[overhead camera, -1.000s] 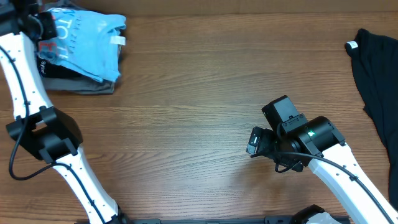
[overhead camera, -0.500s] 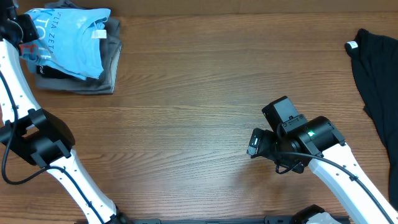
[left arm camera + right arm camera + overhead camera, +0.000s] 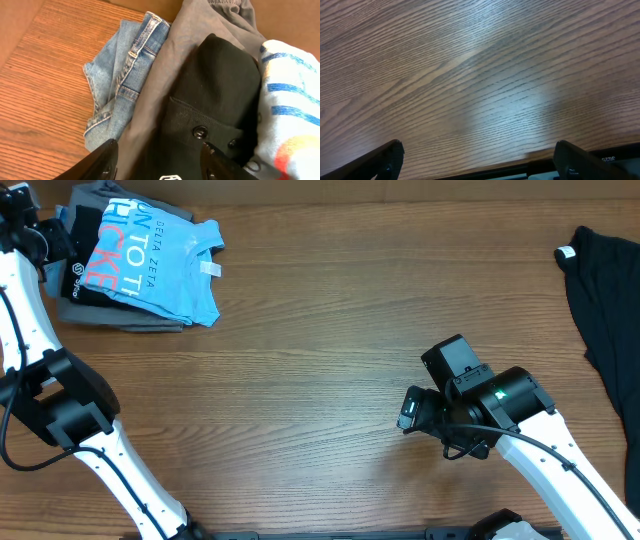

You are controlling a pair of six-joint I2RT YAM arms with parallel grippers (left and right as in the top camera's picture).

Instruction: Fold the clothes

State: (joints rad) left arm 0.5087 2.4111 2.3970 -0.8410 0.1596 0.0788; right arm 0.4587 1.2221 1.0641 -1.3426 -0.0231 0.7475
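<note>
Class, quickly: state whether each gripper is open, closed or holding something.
Left gripper: open, holding nothing, above the clothes.
Right gripper: open, empty, above the table.

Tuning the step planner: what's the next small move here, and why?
Probably move the left gripper back over the light blue T-shirt on the stack. It lies askew there, and the left fingers are open close beside it.
</note>
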